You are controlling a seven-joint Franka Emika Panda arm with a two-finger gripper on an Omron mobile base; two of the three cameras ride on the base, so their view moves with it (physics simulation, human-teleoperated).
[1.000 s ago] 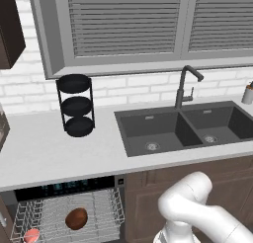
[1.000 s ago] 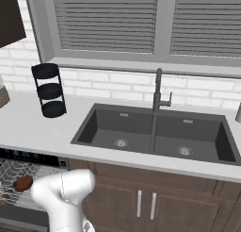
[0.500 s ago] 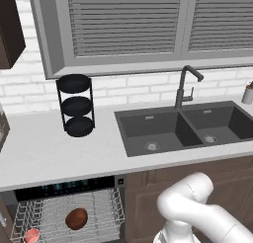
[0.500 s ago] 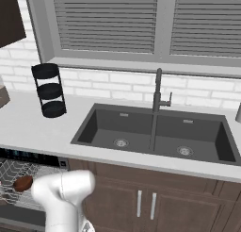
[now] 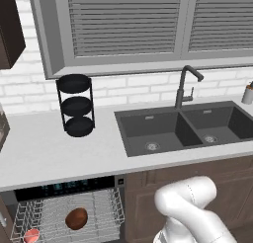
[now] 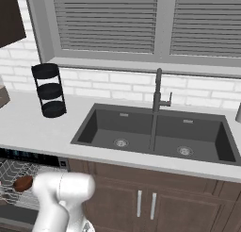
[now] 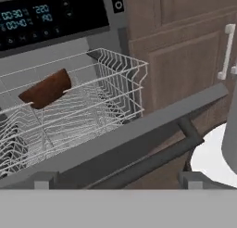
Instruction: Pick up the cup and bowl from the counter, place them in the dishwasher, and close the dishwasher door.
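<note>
The dishwasher (image 5: 64, 187) stands open under the counter (image 5: 44, 153), its wire rack (image 5: 106, 212) pulled out. In the rack lies the reddish-brown bowl (image 5: 76, 218) (image 6: 22, 183) (image 7: 46, 89). The cup (image 5: 31, 235) shows its red top at the rack's front left. In the hand view the dishwasher door (image 7: 139, 127) crosses the frame as a dark grey edge, with its bar handle (image 7: 152, 160) just below. My gripper (image 7: 118, 181) hovers close to that handle, fingertips (image 7: 44, 180) wide apart, open, holding nothing.
A black three-tier stand (image 5: 75, 104) sits on the counter left of the dark double sink (image 5: 183, 131) and its faucet (image 5: 184, 86). Brown cabinet doors (image 7: 185, 60) flank the dishwasher on the right. My white arm (image 5: 190, 212) bends low in front of them.
</note>
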